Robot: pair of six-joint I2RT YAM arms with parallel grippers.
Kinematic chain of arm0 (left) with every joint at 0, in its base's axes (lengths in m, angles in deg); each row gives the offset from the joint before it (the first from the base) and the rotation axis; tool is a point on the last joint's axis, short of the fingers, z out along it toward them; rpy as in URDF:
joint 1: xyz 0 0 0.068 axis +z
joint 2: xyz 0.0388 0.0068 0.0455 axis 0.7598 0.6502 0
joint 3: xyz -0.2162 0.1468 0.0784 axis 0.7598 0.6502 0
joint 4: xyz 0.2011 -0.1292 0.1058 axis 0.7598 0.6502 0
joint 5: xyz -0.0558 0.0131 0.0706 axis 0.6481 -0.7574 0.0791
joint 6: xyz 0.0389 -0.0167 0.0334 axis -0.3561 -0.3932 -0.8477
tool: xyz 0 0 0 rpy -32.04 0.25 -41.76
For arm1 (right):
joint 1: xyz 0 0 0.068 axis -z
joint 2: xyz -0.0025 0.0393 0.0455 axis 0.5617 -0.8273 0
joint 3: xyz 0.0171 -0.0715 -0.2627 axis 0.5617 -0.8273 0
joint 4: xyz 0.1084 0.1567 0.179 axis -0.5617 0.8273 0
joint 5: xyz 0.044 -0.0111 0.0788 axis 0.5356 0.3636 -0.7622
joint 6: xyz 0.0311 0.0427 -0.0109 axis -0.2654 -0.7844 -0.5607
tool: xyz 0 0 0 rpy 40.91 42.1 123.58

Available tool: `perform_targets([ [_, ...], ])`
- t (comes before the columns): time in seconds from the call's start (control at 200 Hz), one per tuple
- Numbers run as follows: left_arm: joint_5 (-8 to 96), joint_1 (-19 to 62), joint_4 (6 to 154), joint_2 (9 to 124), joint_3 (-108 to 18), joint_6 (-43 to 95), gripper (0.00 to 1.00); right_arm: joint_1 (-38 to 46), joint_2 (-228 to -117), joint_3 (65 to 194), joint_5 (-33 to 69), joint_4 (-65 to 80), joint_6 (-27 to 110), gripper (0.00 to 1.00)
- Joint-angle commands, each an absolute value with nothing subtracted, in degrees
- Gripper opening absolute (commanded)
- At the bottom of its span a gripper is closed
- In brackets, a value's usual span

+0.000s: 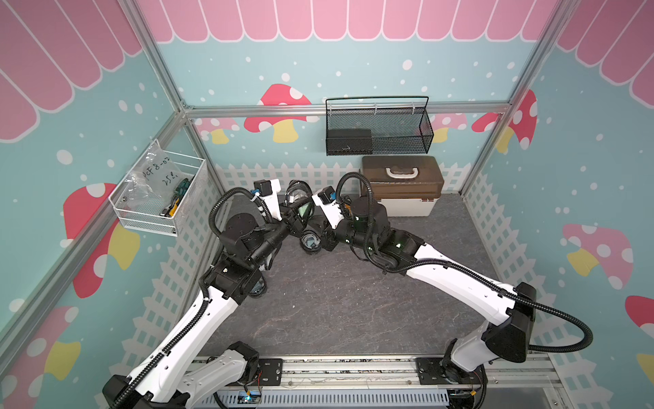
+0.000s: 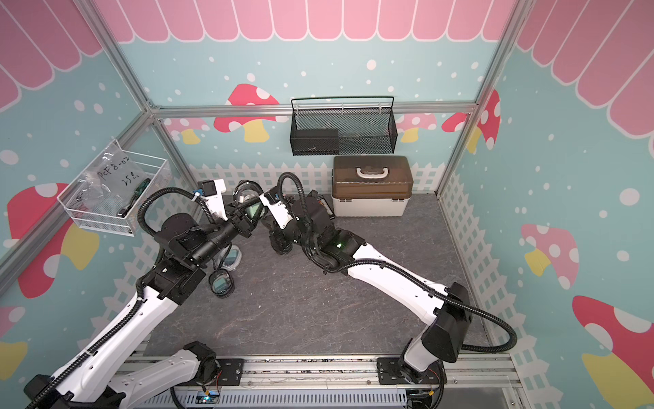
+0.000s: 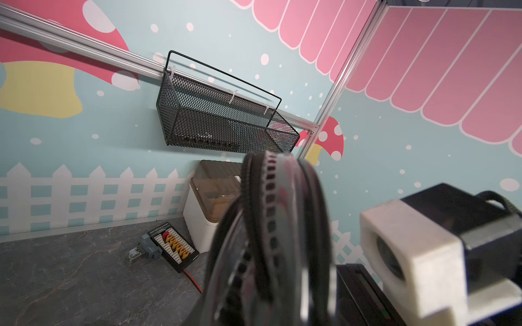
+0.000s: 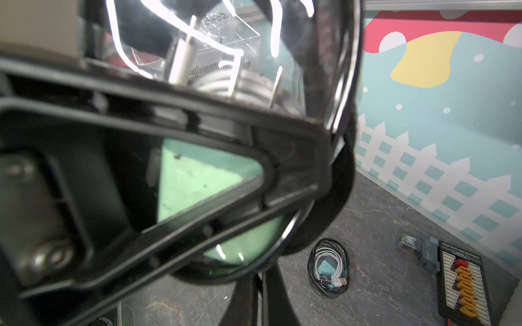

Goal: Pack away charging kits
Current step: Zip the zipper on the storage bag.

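Note:
One charging kit, a clear oval pouch with a black zipper rim and a teal adapter inside, is held above the table at the back. My left gripper holds it, and the pouch's rim fills the left wrist view and hides the fingertips. My right gripper is shut, its tips meeting at the pouch's lower rim; I cannot tell if it pinches anything. More kit pouches lie on the table: one under the grippers, two beside the left arm. The right wrist view shows a pouch with white cable.
A white box with a brown lid stands at the back right. A black mesh basket hangs on the back wall above it. A white wire basket hangs on the left wall. A black board with orange connectors lies beside the box.

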State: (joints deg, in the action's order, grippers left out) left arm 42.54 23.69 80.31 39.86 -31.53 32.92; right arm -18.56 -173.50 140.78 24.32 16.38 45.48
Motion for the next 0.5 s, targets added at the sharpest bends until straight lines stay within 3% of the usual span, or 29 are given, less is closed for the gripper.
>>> perform_targets([
  [0.0, 45.80, 24.22, 79.19, 36.07, -30.24, 34.05, 0.00, -15.03, -172.80, 141.53, 29.62, 16.49, 46.46, 0.00],
  [0.295, 48.71, 25.39, 76.77, 31.96, -24.61, 36.46, 0.00, -14.12, -172.15, 143.76, 29.68, 17.66, 51.43, 0.00],
  [0.465, 56.29, 25.69, 70.40, 31.48, -22.21, 40.39, 0.00, -14.23, -172.07, 145.39, 28.16, 18.15, 52.90, 0.00],
  [0.49, 56.85, 25.66, 70.16, 31.56, -22.20, 40.73, 0.04, -14.25, -171.98, 145.48, 27.39, 18.07, 53.08, 0.00],
])
